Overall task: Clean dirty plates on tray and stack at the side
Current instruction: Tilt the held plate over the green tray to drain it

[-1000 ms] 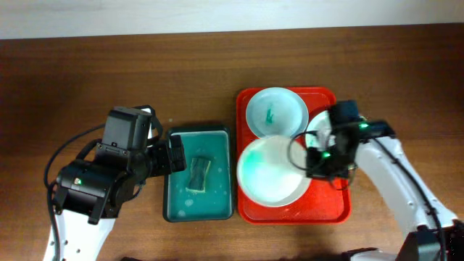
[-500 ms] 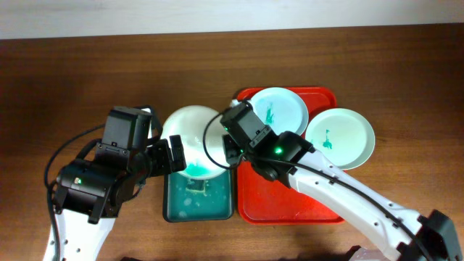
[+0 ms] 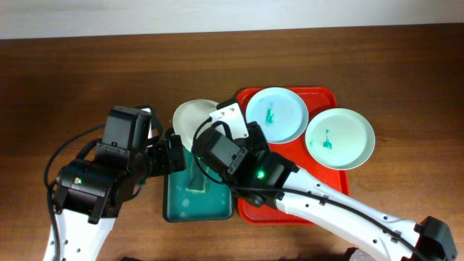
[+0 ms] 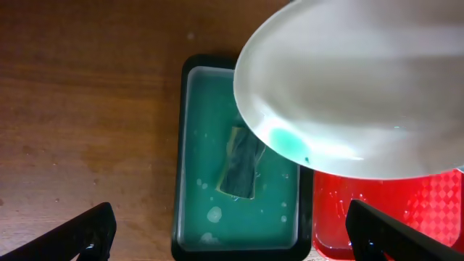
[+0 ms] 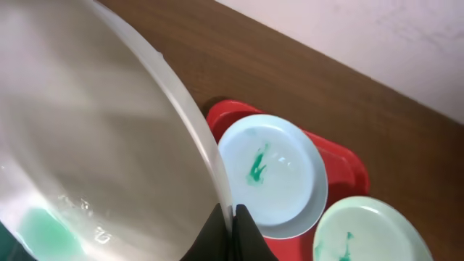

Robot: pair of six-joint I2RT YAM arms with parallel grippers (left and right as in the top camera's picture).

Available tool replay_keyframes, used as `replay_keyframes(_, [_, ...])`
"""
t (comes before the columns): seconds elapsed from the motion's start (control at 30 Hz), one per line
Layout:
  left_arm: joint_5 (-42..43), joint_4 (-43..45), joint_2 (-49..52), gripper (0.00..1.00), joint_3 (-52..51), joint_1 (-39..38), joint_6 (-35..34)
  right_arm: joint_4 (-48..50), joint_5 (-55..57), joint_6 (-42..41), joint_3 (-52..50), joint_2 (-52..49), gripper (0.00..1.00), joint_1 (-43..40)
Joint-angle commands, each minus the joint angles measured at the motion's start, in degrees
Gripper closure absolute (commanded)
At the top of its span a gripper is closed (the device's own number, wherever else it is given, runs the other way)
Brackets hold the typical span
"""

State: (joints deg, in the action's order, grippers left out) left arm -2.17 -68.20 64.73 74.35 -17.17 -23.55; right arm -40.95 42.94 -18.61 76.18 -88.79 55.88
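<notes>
My right gripper (image 5: pixel 231 217) is shut on the rim of a white plate (image 5: pixel 94 145) with a teal smear low on its face. It holds the plate tilted above the far end of the teal basin (image 3: pixel 174 206); the plate also shows in the overhead view (image 3: pixel 192 118) and the left wrist view (image 4: pixel 348 87). Two more smeared plates lie on the red tray (image 3: pixel 290 210): one at its far left (image 3: pixel 276 114), and one at its right (image 3: pixel 339 138) that overhangs the tray's edge. My left gripper (image 4: pixel 243 235) is open and empty, at the basin's left side.
A sponge (image 4: pixel 243 163) lies in soapy water in the basin (image 4: pixel 206 217), in front of the held plate. The right arm (image 3: pixel 319 206) crosses over the tray's front. Bare wooden table (image 3: pixel 87 80) lies to the left and far side.
My right gripper lifted the plate off the tray and carried it left to above the basin, then tipped it more on edge. The left arm has not moved.
</notes>
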Motion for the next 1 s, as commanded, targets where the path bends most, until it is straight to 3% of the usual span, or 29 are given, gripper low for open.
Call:
replay_keyframes(0.0, [-0.4, 0.0, 0.0, 0.01, 0.0, 0.2, 0.9, -0.3, 9.0, 1.5, 1.1, 0.5, 0.96, 4.1])
replay_keyframes(0.5, [-0.4, 0.0, 0.0, 0.01, 0.0, 0.2, 0.9, -0.2, 13.6, 1.9, 1.1, 0.5, 0.96, 5.7])
replay_keyframes(0.57, [-0.4, 0.0, 0.0, 0.00, 0.0, 0.2, 0.9, 1.4, 19.2, 2.2, 1.1, 0.5, 0.96, 5.3])
replay_keyframes(0.63, [-0.4, 0.0, 0.0, 0.00, 0.0, 0.2, 0.9, 2.6, 19.1, 6.4, 1.1, 0.5, 0.96, 6.1])
replay_keyframes(0.97, [-0.4, 0.0, 0.0, 0.01, 0.0, 0.2, 0.9, 3.9, 19.0, 6.4, 1.1, 0.4, 0.96, 7.6])
